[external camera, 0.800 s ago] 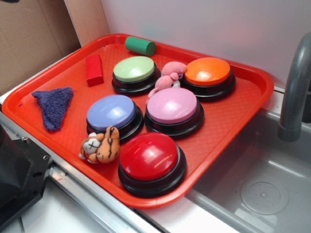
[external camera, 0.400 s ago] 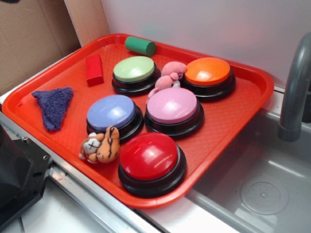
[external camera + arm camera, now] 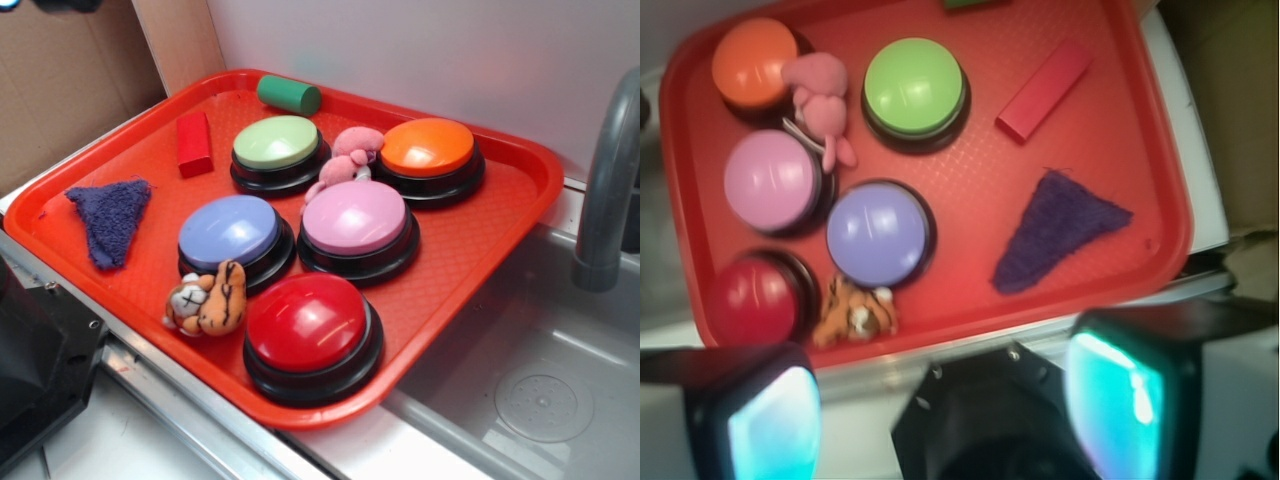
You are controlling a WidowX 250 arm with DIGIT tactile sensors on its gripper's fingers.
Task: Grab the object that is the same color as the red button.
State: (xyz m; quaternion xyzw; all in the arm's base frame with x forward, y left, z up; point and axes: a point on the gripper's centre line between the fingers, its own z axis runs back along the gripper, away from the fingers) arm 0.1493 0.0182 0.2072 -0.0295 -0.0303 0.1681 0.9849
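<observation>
The object, a small matte red block [image 3: 194, 144], lies flat at the tray's far left; in the wrist view the block [image 3: 1044, 90] sits at the upper right. The red button [image 3: 310, 325], a glossy dome on a black base, stands at the tray's near edge and shows as the red button [image 3: 750, 300] at the lower left of the wrist view. My gripper [image 3: 945, 410] hangs high above the tray's near side, over the black robot base. It is open, fingers [image 3: 1120, 400] wide apart with nothing between them. The exterior view shows only a dark sliver of it at the top left corner.
The red tray [image 3: 480, 250] also holds a green cylinder [image 3: 288, 95], green [image 3: 276, 142], orange [image 3: 428, 147], pink [image 3: 355, 217] and lavender [image 3: 230, 230] buttons, a pink plush [image 3: 350, 155], a tiger toy [image 3: 210, 300] and a purple cloth [image 3: 110, 215]. A sink [image 3: 540, 380] and faucet [image 3: 605, 180] lie right.
A dark part of the arm has come into the top left corner of the exterior view. Nothing on the tray has moved.
</observation>
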